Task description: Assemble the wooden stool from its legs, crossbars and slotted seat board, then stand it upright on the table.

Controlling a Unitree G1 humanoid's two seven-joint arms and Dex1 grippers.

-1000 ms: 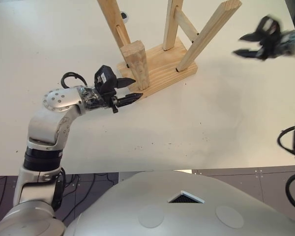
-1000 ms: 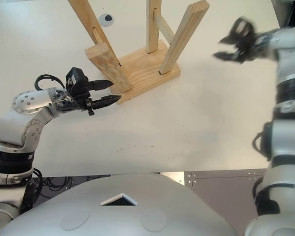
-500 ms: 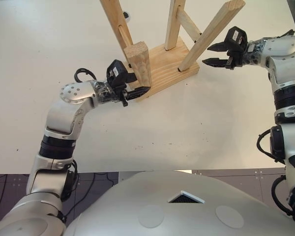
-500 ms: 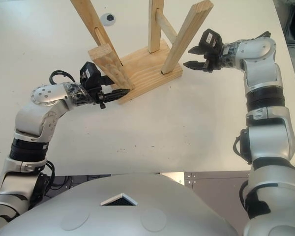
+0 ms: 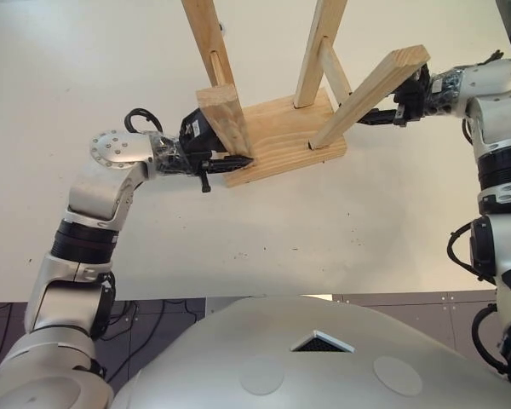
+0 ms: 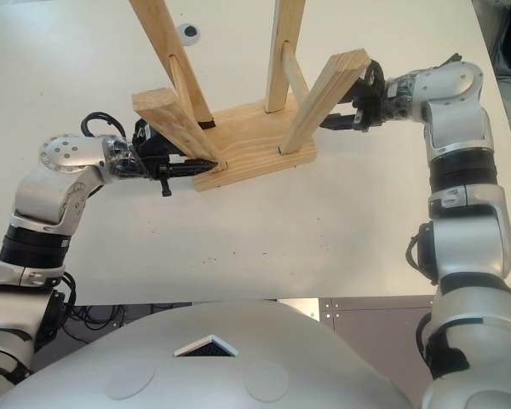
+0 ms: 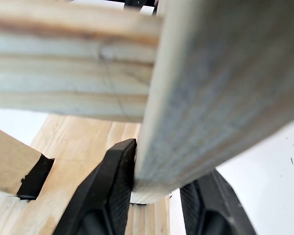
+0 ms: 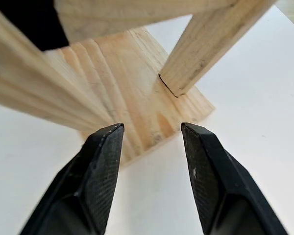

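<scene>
The upturned stool (image 5: 281, 128) stands at the bench's (image 5: 324, 230) twelve o'clock, far legs cut off, left pincer (image 5: 238, 158) clamped on its eight-o'clock leg (image 5: 226, 115), right pincer (image 8: 151, 128), fingers apart, half hidden behind the two-o'clock leg (image 5: 370, 94).

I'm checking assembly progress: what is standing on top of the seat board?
Four legs stand in the seat board, two crossbars each joining a pair. Their ends inside the slots are hidden.

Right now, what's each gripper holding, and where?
Left gripper looks clamped on the pale wooden stool's near-left leg, at its lower end; right gripper open, holding nothing.
</scene>
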